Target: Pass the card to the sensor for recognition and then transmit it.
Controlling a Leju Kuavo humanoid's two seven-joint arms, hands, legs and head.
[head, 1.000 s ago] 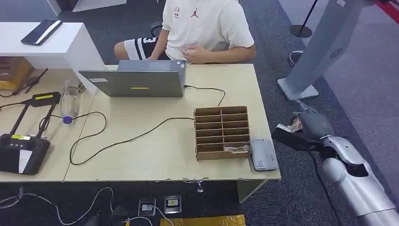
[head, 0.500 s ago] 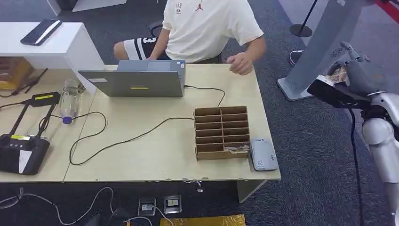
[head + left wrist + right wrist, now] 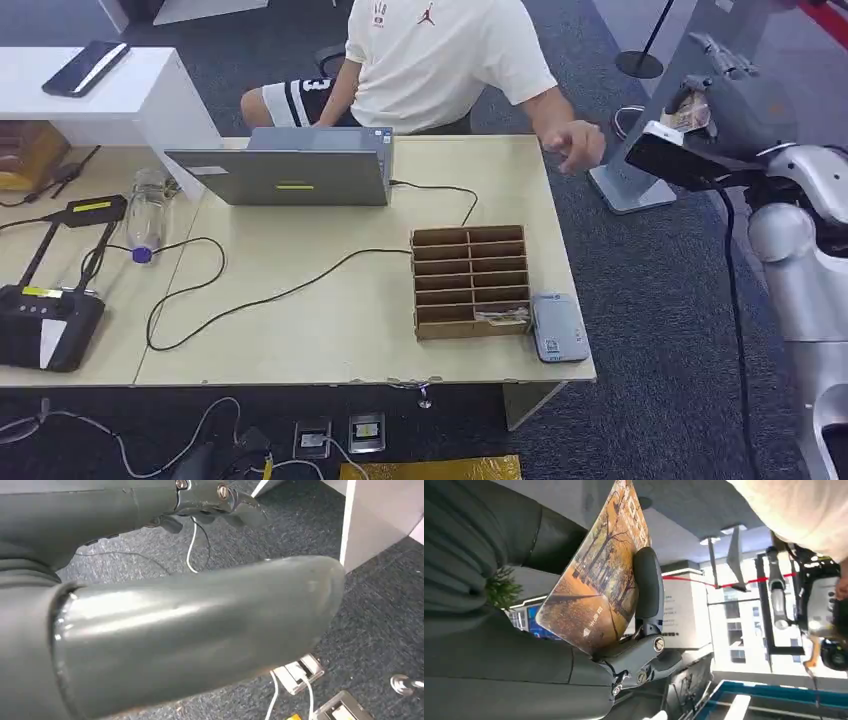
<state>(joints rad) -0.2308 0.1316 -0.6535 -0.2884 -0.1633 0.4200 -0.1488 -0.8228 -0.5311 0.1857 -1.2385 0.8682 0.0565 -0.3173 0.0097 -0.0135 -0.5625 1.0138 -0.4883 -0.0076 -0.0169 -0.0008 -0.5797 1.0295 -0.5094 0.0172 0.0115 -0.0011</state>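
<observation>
My right hand (image 3: 738,98) is raised off the table's far right corner and pinches an orange picture card (image 3: 691,111). In the right wrist view the card (image 3: 599,587) sits between the thumb and a dark finger (image 3: 647,585). A person in a white shirt (image 3: 435,55) sits behind the table, with one hand (image 3: 575,146) stretched out a short way from the card, not touching it. The grey card sensor (image 3: 558,328) lies on the table's near right corner. My left hand (image 3: 200,630) hangs over the carpet and holds nothing.
A cardboard slot box (image 3: 472,280) with a card in its front slot stands beside the sensor. A laptop (image 3: 285,175), cables, a water bottle (image 3: 148,212) and a black device (image 3: 45,320) lie on the table (image 3: 330,320). A grey stand base (image 3: 632,185) sits on the floor to the right.
My right arm has lifted the card from low beside the table to high at the right. The person's hand has left the chest and reached out toward the card.
</observation>
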